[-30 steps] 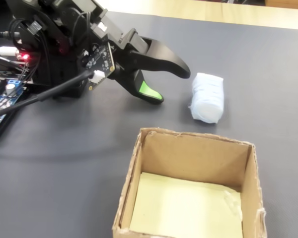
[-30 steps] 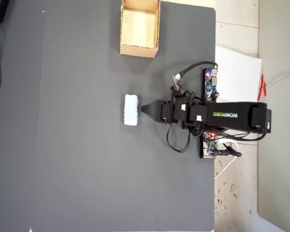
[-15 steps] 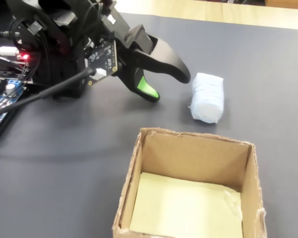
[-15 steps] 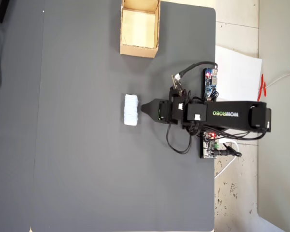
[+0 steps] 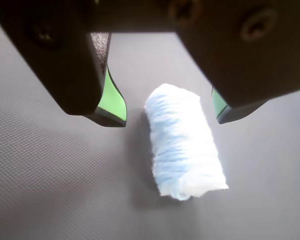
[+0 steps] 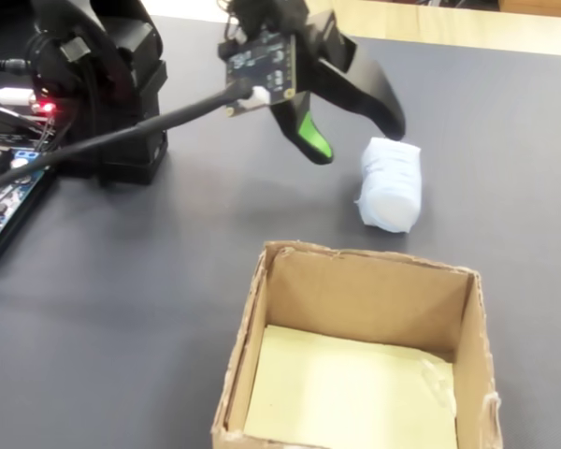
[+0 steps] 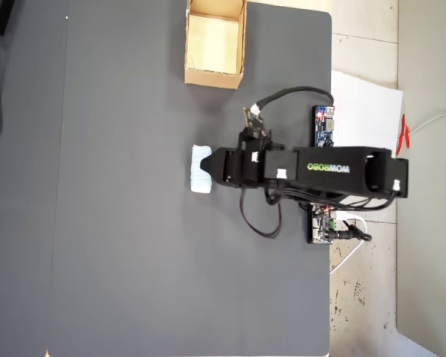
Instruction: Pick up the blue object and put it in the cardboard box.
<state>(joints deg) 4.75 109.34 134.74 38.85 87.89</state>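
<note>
A pale blue object [image 5: 182, 142] lies on a dark grey mat [image 5: 50, 190], framed between the spread jaws of the Koch arm's gripper [image 5: 167, 112] in the wrist view — the green-lined fingertips [image 5: 111, 102] hang to either side of it with mat showing in the gaps, touching nothing. The ribbed, soft-looking lump lies lengthwise along the gripper's line of sight, its near end ragged and whitish.

In the fixed view, the gripper [image 6: 360, 140] is raised above the mat with its jaws wide, one black finger reaching over the far end of the blue object [image 6: 390, 184] and the other, with its green pad [image 6: 313, 138], just to the left of it. The cardboard box [image 6: 262, 309] stands in the foreground, well apart from the object — top open, holding nothing but its pale yellowish floor.

The overhead view sets out what the others cannot: the box [image 7: 215, 76] sits near the top edge of the mat [image 7: 134, 260], the blue object [image 7: 199, 169] near the middle, and the black arm [image 7: 312, 172] reaches in from the right, its tip covering the object's right side. The jaws' spread cannot be read from above. Circuit boards [image 7: 323, 128] and cables [image 7: 260, 216] cluster at the arm's base by the mat's right edge.
</note>
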